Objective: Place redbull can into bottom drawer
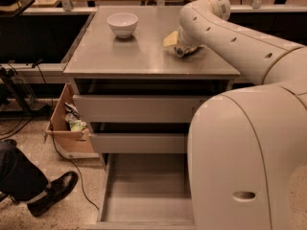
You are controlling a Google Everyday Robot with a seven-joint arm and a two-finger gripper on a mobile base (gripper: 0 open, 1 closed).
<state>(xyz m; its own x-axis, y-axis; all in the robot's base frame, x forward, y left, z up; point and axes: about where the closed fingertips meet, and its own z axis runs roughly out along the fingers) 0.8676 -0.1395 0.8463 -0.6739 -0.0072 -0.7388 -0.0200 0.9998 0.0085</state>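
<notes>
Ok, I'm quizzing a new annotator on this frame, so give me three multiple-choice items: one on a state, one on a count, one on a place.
1. The bottom drawer is:
A) pushed shut
B) pulled out
C) taken off and lying on its side

2. How many drawers does the grey cabinet have?
A) two
B) three
C) five

3. The gripper is:
A) low over the cabinet top, to the right of the white bowl
B) inside the bottom drawer
C) down by the floor

Key:
1 B, because the drawer's flat floor shows out in front of the cabinet.
2 B, because there are two shut fronts stacked under the top and the open drawer below them.
3 A, because the gripper sits at the right side of the top, level with the bowl's side of the surface.
</notes>
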